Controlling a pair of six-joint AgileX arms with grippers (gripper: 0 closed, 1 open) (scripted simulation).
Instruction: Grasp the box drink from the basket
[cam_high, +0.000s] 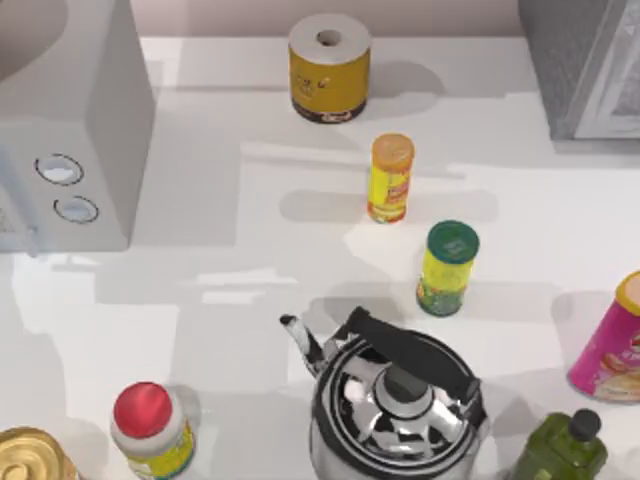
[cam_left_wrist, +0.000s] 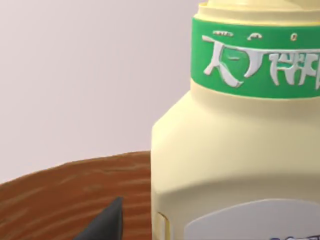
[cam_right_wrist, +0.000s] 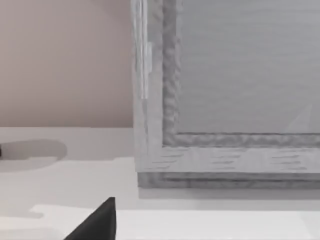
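left gripper fingertip (cam_left_wrist: 107, 222) beside pale-yellow green-banded container (cam_left_wrist: 240, 150), over brown basket rim (cam_left_wrist: 65, 192) | right fingertip (cam_right_wrist: 100, 222) facing grey cabinet (cam_right_wrist: 225, 100) | finger state: can't tell, both

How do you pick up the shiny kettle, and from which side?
Take it by the black handle, coming straight down from above. The kettle stands upright and the handle arches across over its lid, so it is the easiest part to close around. The round, shiny body looks too wide, I think.

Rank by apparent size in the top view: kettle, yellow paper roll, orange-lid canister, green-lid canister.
1. kettle, largest
2. yellow paper roll
3. green-lid canister
4. orange-lid canister.
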